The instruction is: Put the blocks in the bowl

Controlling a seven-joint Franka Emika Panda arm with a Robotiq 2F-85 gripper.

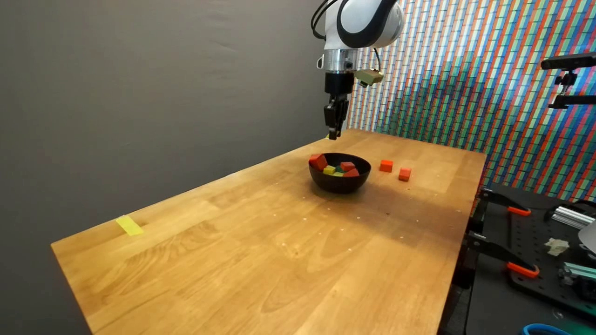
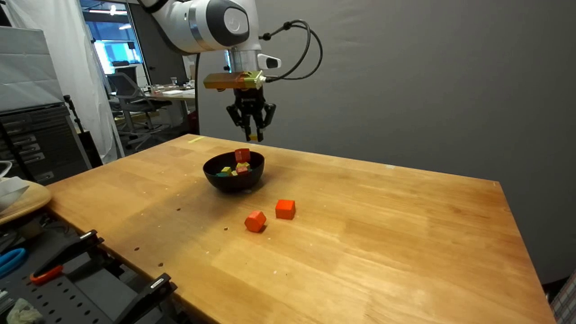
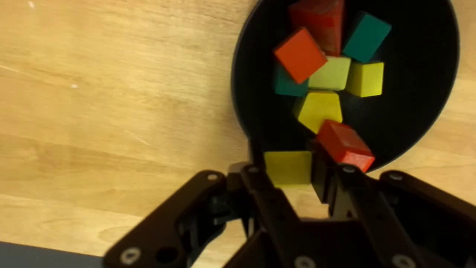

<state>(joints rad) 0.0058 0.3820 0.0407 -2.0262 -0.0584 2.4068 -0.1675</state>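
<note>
Bowl (image 1: 339,184): held a bunch of blocks (image 3: 329,74)
Gripper (image 2: 254,136): had a yellow block (image 3: 288,167) pinched, higher than the bowl
Table (image 2: 382,234): I spotted two orange-red blocks (image 2: 285,209)

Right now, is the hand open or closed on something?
The hand is closed on a yellow block: the wrist view shows it between the fingers, and an exterior view shows it above the table.

Both exterior views: you look down from farther back across brown wooden bench (image 1: 260,260) toward plain grey backdrop (image 2: 427,85) or colourful striped wall | wrist view: you look steeply down, close | all share: round black bowl (image 1: 339,185)
</note>
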